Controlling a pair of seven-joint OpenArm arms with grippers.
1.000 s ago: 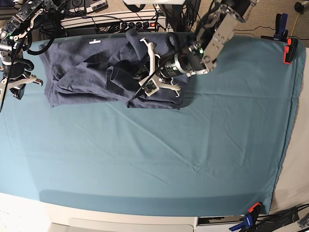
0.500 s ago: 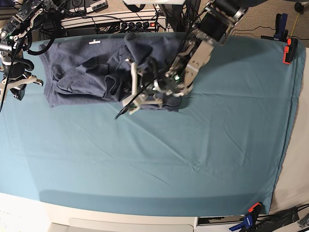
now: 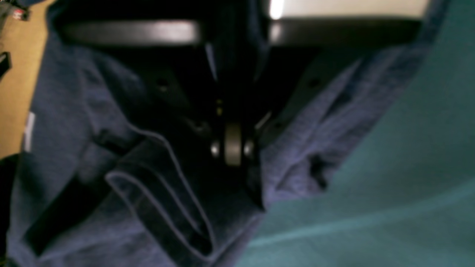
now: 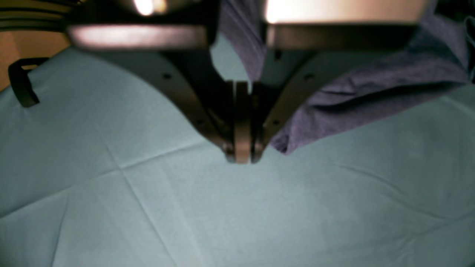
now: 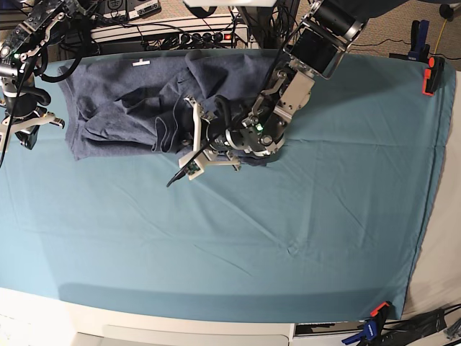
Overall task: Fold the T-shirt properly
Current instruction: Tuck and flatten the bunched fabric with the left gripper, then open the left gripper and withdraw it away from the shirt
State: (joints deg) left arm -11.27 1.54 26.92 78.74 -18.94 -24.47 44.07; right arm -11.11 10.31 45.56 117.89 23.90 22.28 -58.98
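Note:
The slate-blue T-shirt (image 5: 108,108) lies crumpled along the far edge of the teal table cloth (image 5: 230,245), with a small white label near its back edge. My left gripper (image 5: 193,148) is low at the shirt's front edge. In the left wrist view the left gripper (image 3: 232,150) is shut with T-shirt (image 3: 74,122) fabric bunched around and between its fingers. My right gripper (image 5: 25,130) is at the far left, just off the shirt's left edge. In the right wrist view the right gripper (image 4: 240,157) is shut and empty over the teal cloth, beside a T-shirt corner (image 4: 371,85).
A power strip and cables (image 5: 202,36) run behind the table's back edge. A red and blue clamp (image 5: 430,76) holds the cloth at the right edge, and another clamp (image 5: 374,317) sits at the front right. A black strap (image 4: 20,85) shows at the left in the right wrist view.
My left arm has swung left and toward the front, and the shirt's middle fold has moved with the gripper. The right arm has not moved.

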